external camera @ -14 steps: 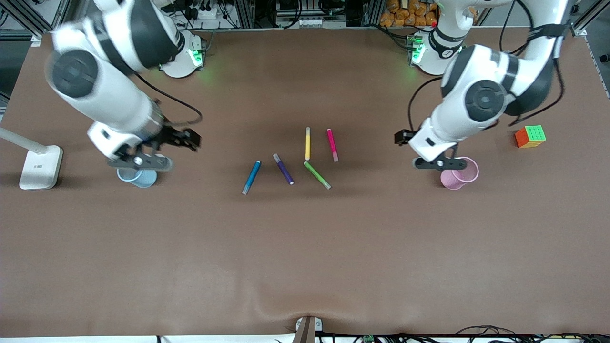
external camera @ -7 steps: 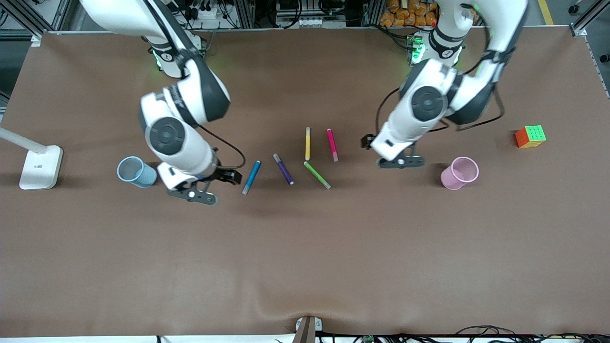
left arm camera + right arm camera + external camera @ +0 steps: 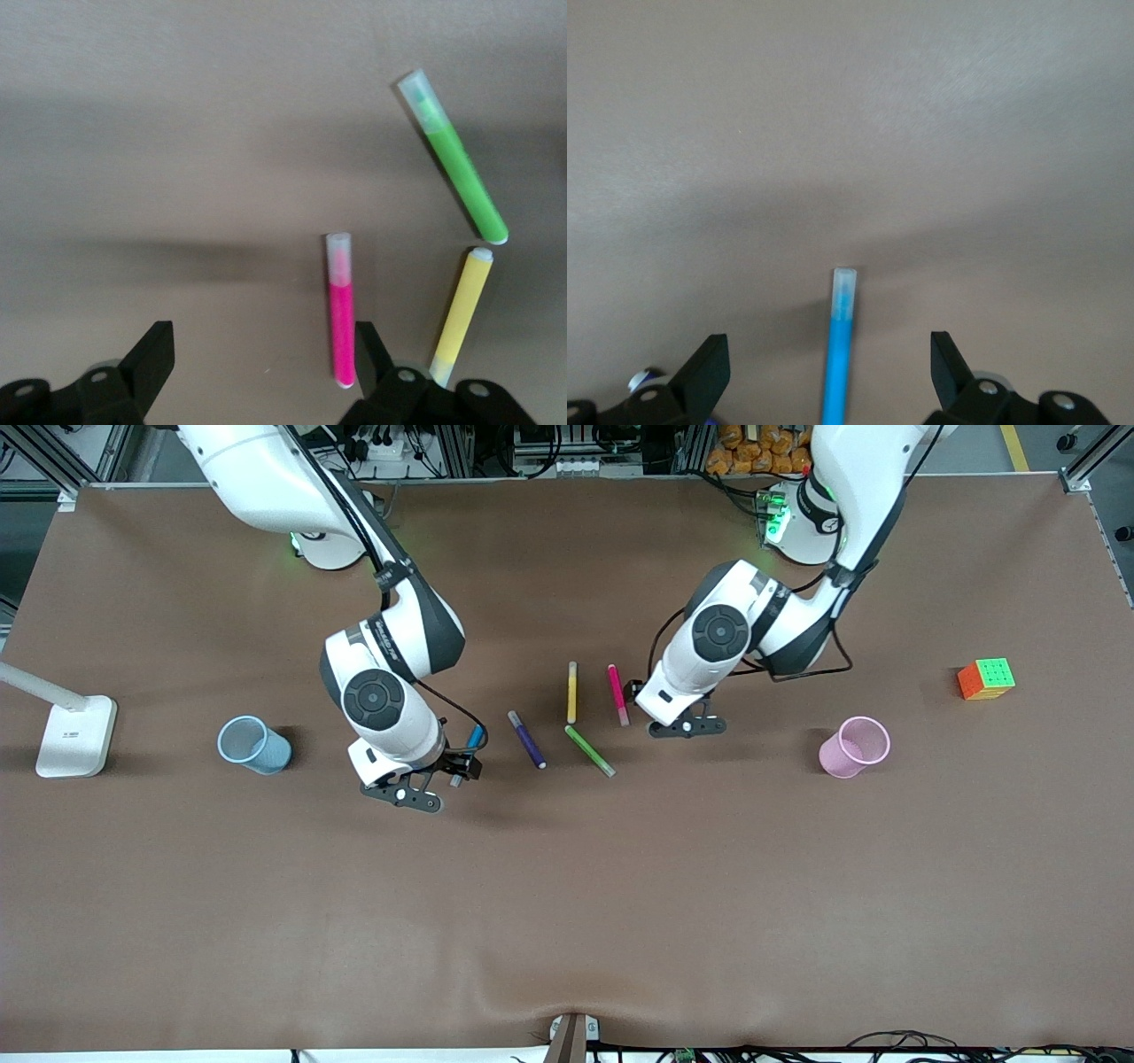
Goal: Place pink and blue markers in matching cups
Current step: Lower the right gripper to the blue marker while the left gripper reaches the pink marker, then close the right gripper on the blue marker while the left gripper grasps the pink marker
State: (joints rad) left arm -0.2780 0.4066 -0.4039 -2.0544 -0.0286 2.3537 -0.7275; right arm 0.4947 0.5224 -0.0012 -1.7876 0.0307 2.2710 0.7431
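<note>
lying flat, pink marker (cap nearer camera).

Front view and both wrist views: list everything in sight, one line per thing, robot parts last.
Blue marker: one, blue, on table under right gripper.
Pink marker: one, magenta, on table beside left gripper.
Purple marker: one, dark purple, between blue and green markers.
Yellow marker: one, yellow, beside pink marker.
Green marker: one, green, nearer the camera than yellow.
Blue cup: one, light blue, right arm's end.
Pink cup: one, light pink, left arm's end.
Cube: one, multicoloured, left arm's end.
Lamp base: one, white, right arm's end.
Right gripper: open, over blue marker.
Left gripper: open, pink marker beside one finger.
</note>
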